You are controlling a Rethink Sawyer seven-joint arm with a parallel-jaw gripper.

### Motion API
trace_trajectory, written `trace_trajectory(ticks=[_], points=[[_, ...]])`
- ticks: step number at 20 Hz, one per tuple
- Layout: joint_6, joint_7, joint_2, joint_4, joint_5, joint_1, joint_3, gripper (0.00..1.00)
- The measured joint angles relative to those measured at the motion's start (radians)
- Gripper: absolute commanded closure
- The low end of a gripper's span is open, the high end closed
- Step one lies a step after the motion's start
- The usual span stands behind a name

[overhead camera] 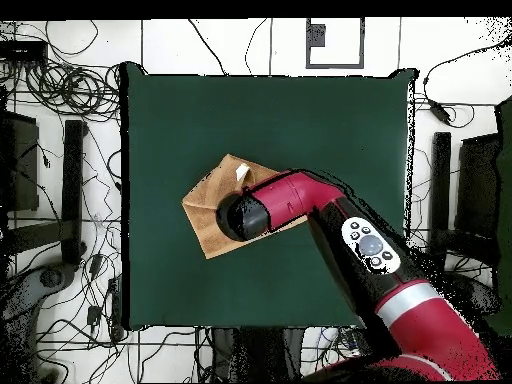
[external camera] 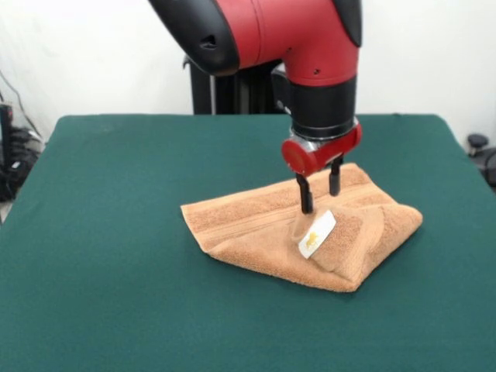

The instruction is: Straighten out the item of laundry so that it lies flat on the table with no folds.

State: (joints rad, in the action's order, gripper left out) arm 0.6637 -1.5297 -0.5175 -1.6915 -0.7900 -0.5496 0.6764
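Note:
The orange-tan towel (external camera: 256, 232) lies rumpled on the green table (external camera: 116, 232), right of the middle. Its right half is folded over into a thick hump, with the white label (external camera: 316, 234) showing on the fold. My gripper (external camera: 321, 202) hangs straight down over that fold with its two black fingers apart. The left fingertip (external camera: 307, 208) touches a raised bit of cloth just above the label, and the right one stands just over the towel. In the overhead view the arm's wrist (overhead camera: 245, 215) covers the gripper and part of the towel (overhead camera: 208, 215).
The arm (overhead camera: 370, 245) reaches across the table (overhead camera: 300, 120) from the base side. Cables and black stands lie on the floor around the table. The black pedestal (external camera: 232, 93) stands behind the far edge.

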Motion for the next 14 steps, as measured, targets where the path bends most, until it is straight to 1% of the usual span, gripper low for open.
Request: trace_trajectory(ticks=[10,14], points=[[-0.055,0.000,0.004,0.000,-0.039,0.003,0.000,0.00],[-0.094,0.000,0.027,0.002,-0.061,0.004,0.000,0.00]])
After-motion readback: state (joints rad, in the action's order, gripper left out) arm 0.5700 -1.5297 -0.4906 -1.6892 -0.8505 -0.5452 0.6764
